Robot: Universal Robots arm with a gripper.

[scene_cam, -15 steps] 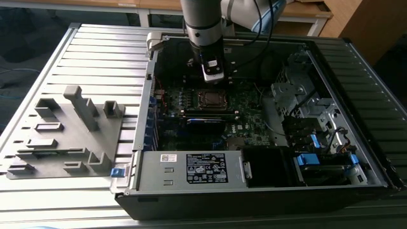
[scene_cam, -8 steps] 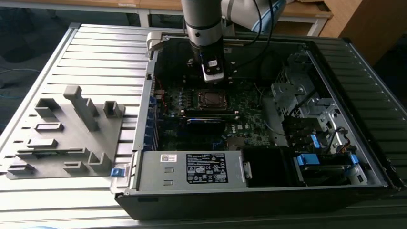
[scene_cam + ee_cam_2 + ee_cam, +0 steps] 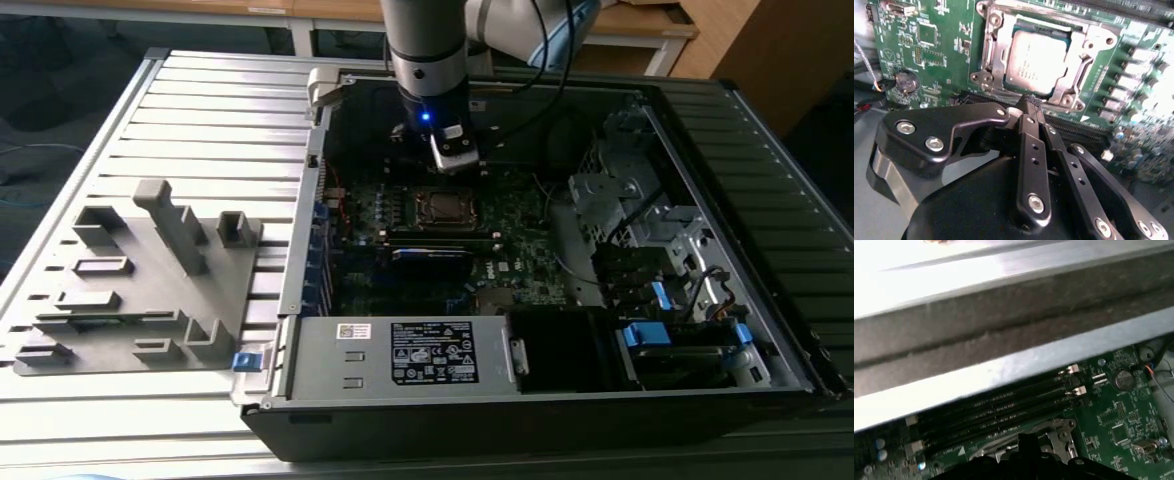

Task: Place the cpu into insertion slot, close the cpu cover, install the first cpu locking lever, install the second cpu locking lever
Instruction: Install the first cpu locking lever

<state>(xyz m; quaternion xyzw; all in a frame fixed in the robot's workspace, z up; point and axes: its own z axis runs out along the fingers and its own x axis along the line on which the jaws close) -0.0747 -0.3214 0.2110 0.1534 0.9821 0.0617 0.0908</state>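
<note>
The cpu (image 3: pixel 1033 60), a dull silver square chip, lies flat in its socket on the green motherboard. The cpu cover (image 3: pixel 995 47), a silvery metal frame, lies down around the chip's edges. A thin bent wire lever (image 3: pixel 1084 72) runs along one side of the socket. My gripper (image 3: pixel 1029 101) hovers just off the socket's edge with its black fingers drawn together and nothing between them. In the exterior view the gripper (image 3: pixel 457 162) hangs inside the open case, just beyond the socket (image 3: pixel 445 207). The first wrist view has the gripper's tip (image 3: pixel 1027 440) above the socket frame (image 3: pixel 1056 432).
The open computer case (image 3: pixel 307 250) surrounds the board. A power supply (image 3: pixel 427 350) sits at the near side, drive bays with blue tabs (image 3: pixel 647 335) on the exterior view's right. Memory slots (image 3: pixel 1004 412) run beside the socket. A grey fixture (image 3: pixel 134 270) lies on the slatted table.
</note>
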